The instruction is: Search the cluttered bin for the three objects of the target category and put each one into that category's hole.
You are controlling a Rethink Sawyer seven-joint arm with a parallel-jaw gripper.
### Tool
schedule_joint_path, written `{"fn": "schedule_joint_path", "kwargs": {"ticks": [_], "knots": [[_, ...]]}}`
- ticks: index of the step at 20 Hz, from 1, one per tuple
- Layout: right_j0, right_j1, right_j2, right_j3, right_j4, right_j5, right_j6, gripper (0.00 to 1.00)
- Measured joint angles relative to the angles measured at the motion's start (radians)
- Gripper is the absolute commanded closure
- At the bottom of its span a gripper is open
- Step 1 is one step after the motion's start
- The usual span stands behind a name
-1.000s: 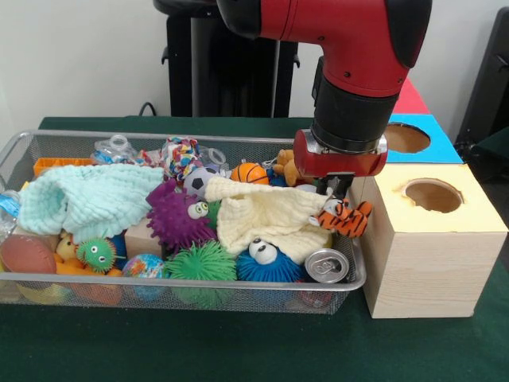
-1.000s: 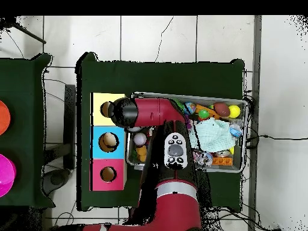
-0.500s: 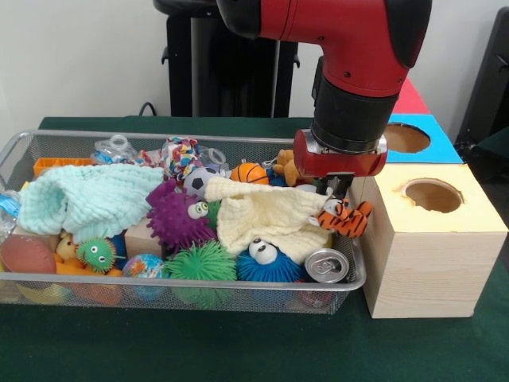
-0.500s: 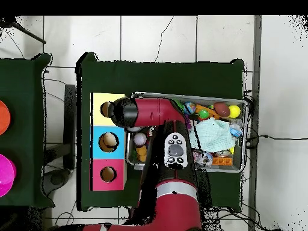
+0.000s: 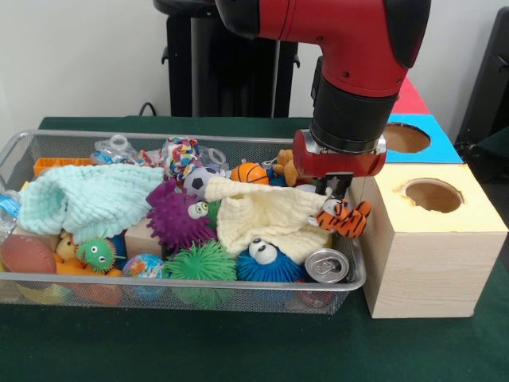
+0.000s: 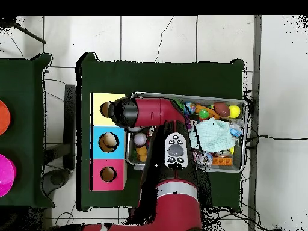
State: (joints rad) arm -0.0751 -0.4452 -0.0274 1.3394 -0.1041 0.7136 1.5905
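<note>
A robotics lab: a pedestal-mounted red arm works at a green-clothed table on white tiled floor (cables trailing), beside 3 colour-coded sorting boxes.

From my seat I count one wire mesh bin and three holed boxes: yellow, blue, red. Inside the bin I make out two cloths, one mint, one cream; four spiky rubber balls; one drink can; one tiger toy; one mini basketball; one mini football.
</note>
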Motion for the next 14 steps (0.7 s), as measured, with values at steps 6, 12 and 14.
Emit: {"fn": "schedule_joint_path", "kwargs": {"ticks": [6, 12, 14], "knots": [[0.000, 0.000, 0.000, 0.000, 0.000, 0.000, 0.000, 1.00], [0.000, 0.000, 0.000, 0.001, -0.001, -0.002, 0.000, 1.00], [0.000, -0.002, 0.000, 0.007, -0.001, -0.016, 0.000, 1.00]]}}
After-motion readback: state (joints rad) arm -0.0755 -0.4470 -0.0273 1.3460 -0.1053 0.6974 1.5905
